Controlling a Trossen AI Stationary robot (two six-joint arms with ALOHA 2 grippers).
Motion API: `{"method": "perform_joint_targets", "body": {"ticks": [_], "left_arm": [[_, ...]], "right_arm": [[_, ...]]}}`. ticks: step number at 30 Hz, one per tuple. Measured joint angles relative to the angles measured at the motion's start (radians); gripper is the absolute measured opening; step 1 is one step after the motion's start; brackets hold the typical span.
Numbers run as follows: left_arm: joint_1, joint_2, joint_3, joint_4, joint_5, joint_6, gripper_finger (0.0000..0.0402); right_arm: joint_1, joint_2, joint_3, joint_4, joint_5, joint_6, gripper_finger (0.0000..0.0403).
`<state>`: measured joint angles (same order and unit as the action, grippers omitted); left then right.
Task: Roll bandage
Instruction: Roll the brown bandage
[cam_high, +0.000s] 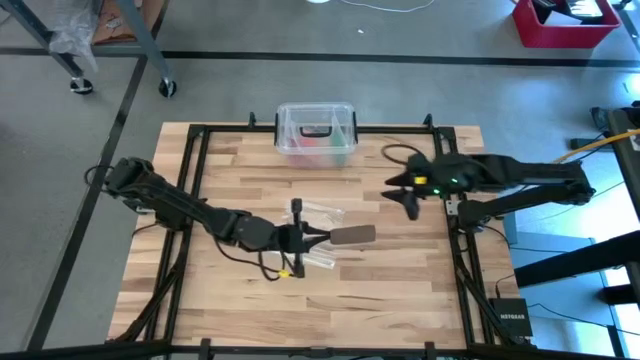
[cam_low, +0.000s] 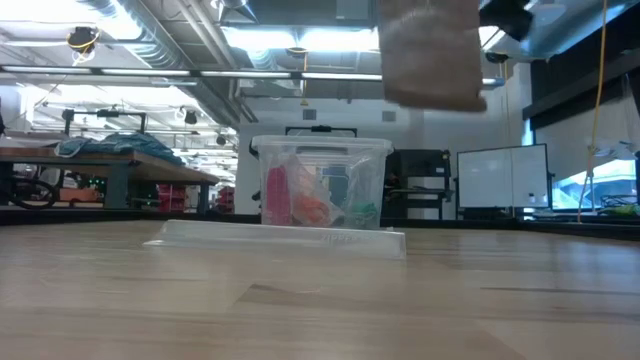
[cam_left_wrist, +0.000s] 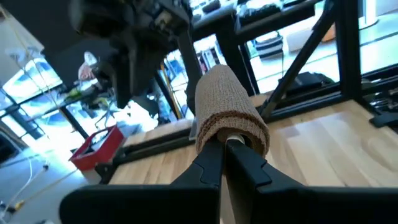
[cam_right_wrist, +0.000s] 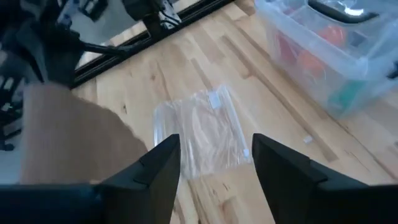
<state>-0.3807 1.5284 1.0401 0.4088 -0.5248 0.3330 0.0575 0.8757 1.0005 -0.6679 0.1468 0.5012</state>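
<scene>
Above the middle of the desk, the bandage (cam_high: 352, 236) sits rolled up, pinched at one end by my left gripper (cam_high: 318, 237). It looks soft and light, so I think it could squish or unroll; holding the core end seems best. My right gripper (cam_high: 409, 203) is moving just right of the bandage, jaws apart, holding nothing.

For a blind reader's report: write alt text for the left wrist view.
The left gripper, fingers shut, holds a rolled brown bandage up above the wooden table. Beyond the roll, the dark right arm hangs blurred, with a red bin on the floor past the table's edge.
</scene>
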Motion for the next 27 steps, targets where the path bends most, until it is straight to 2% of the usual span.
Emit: {"method": "perform_joint_targets", "body": {"ticks": [3, 6, 10, 13, 15, 19, 21, 24, 27], "left_arm": [[-0.009, -0.029, 0.000, -0.002, -0.002, 0.024, 0.0000], [-0.004, -0.059, 0.000, 0.035, -0.001, 0.069, 0.0000], [0.027, -0.105, 0.000, 0.071, 0.005, 0.114, 0.0000], [0.038, -0.151, 0.000, 0.041, 0.005, 0.095, 0.0000], [0.038, -0.185, 0.000, -0.008, 0.000, 0.087, 0.0000], [0.019, -0.224, 0.000, -0.050, -0.001, 0.061, 0.0000], [0.012, -0.229, 0.000, -0.044, -0.001, 0.050, 0.0000], [0.007, -0.227, 0.000, -0.042, -0.001, 0.043, 0.0000], [0.008, -0.224, 0.000, -0.042, 0.000, 0.040, 0.0000]], "right_arm": [[0.059, -0.120, -0.116, 0.093, 0.037, 0.022, 0.0202], [0.113, -0.230, -0.247, 0.289, 0.036, -0.017, 0.0202], [0.119, -0.272, -0.389, 0.501, 0.129, -0.087, 0.0202], [0.118, -0.244, -0.447, 0.634, 0.179, -0.167, 0.0202], [0.118, -0.215, -0.472, 0.710, 0.162, -0.195, 0.0202], [0.120, -0.139, -0.508, 0.888, -0.003, -0.271, 0.0202], [0.121, -0.103, -0.509, 1.019, -0.052, -0.310, 0.0202], [0.119, -0.028, -0.510, 1.110, -0.046, -0.401, 0.0202], [0.119, 0.053, -0.514, 1.112, -0.016, -0.459, 0.0202]]}}
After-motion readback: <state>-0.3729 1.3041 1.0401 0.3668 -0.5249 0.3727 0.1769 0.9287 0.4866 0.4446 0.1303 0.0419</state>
